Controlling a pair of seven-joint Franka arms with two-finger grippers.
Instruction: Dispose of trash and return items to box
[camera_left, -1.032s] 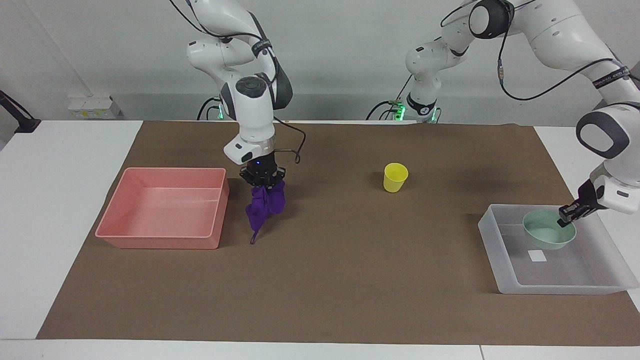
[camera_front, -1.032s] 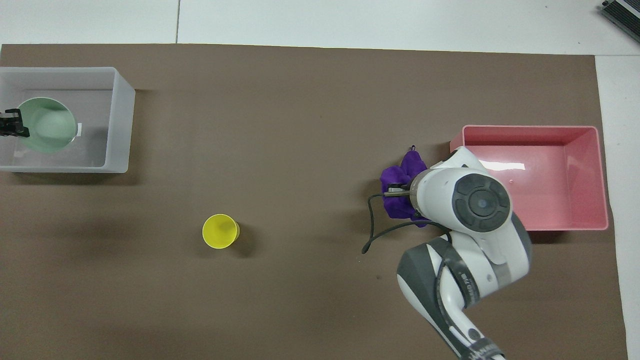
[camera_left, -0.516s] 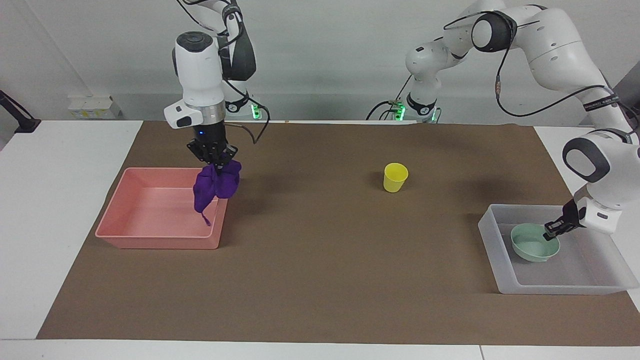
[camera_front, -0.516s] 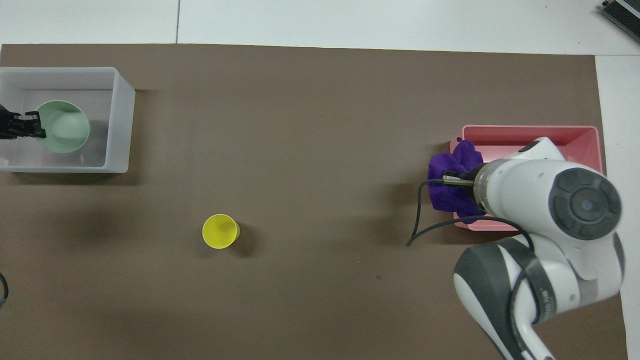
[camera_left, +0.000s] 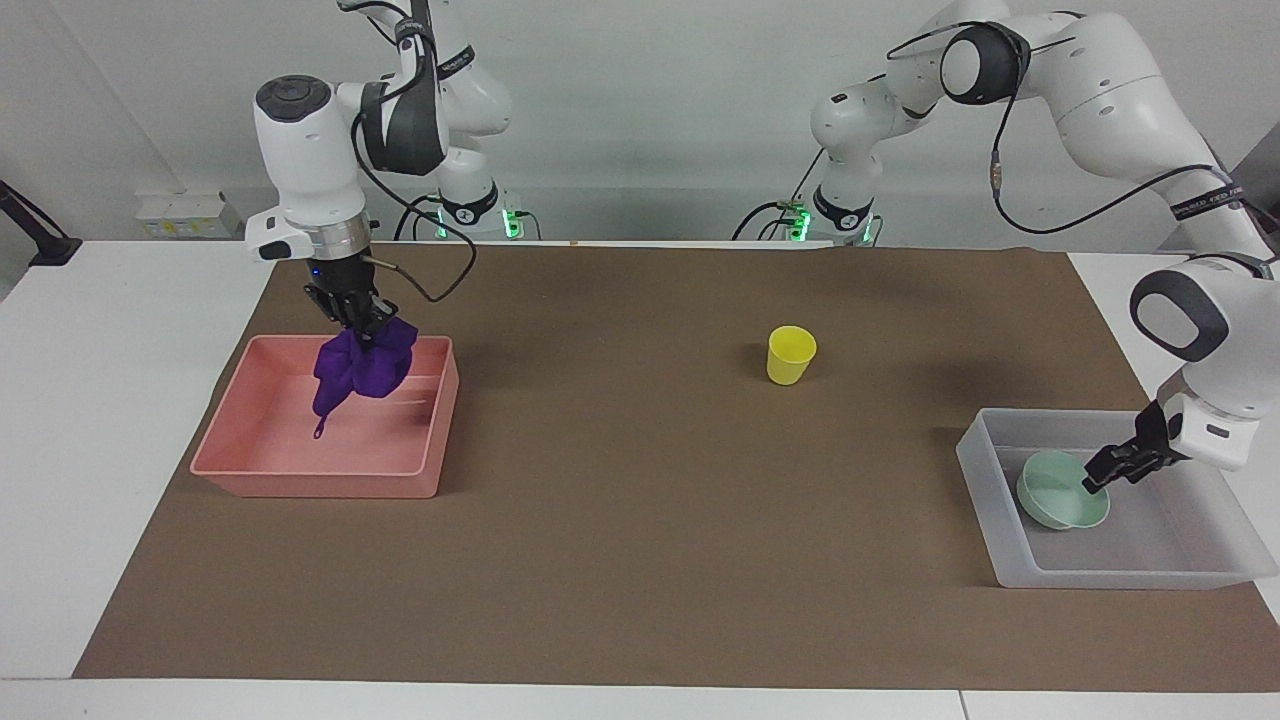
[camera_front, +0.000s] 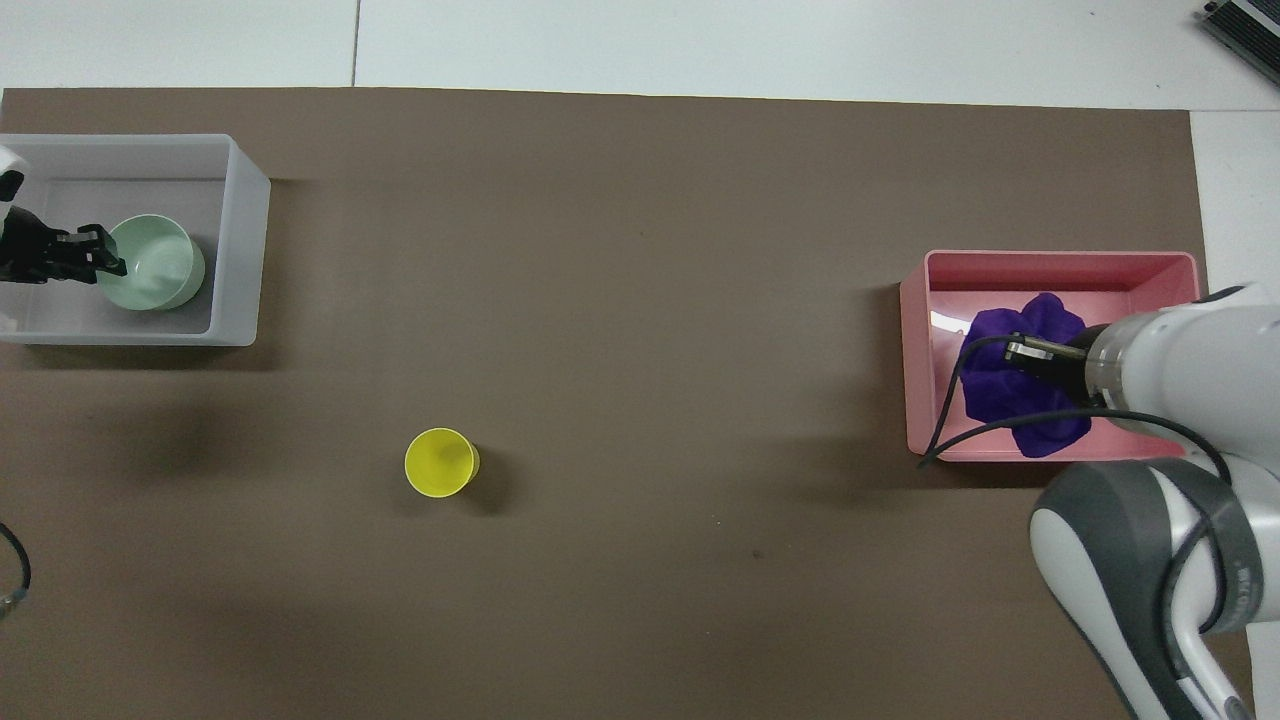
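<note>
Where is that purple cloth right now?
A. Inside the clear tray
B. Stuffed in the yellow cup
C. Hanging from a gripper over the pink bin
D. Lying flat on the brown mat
C. The right gripper holds the purple cloth hanging over the pink bin.

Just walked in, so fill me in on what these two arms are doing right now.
The right pincer holds the purple cloth over the pink bin, not yet dropped. The left pincer grips the rim of the mint-green bowl, tilted inside the translucent tray. The yellow cup stands alone on the brown mat, untouched.
</note>
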